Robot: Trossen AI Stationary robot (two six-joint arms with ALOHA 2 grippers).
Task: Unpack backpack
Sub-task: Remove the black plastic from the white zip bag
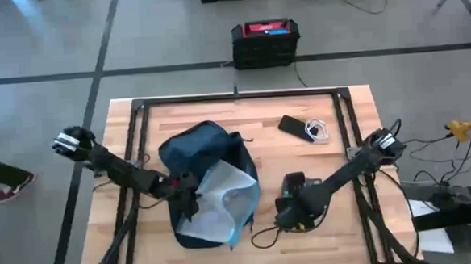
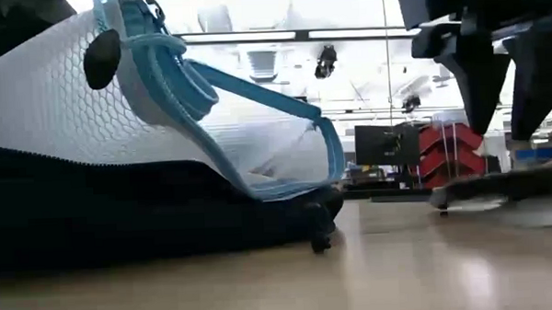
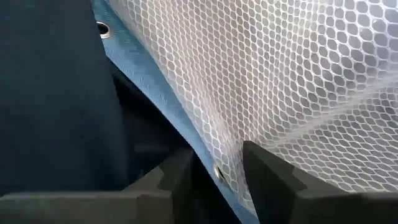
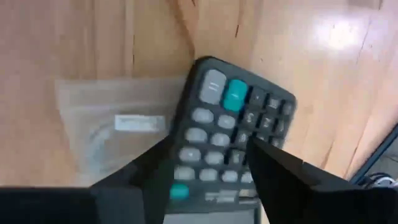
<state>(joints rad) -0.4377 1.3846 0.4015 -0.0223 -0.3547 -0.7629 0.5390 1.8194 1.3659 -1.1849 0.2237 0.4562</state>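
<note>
The backpack (image 1: 208, 184) lies flat in the middle of the wooden tabletop (image 1: 338, 236), its dark navy cloth slumped soft and rounded, and its mouth gapes toward the near edge so the pale lining shows. That lining is a white honeycomb mesh edged with a light-blue band, and it looks thin and floppy.

The left gripper (image 1: 187, 193) is at the bag's left rim, its fingers (image 3: 177, 180) pinching the blue-trimmed edge of the mesh flap. My guess is that it holds the flap up to keep the mouth open so things can be drawn out.

The right gripper (image 1: 292, 206) hangs low over the tabletop just right of the bag, above a dark calculator (image 4: 233, 137), a hard, flat slab with rounded grey keys and two teal keys. Its fingers (image 4: 280, 171) stand parted to either side of the calculator; I cannot tell whether they touch it, and it looks to me like it is lying on the tabletop. Beside the calculator lies a clear, crinkly plastic pouch (image 4: 112, 130) with a white label.

Farther back on the right, a dark phone (image 1: 293, 127) rests next to a coiled white cable (image 1: 317, 131), well away from the bag.
</note>
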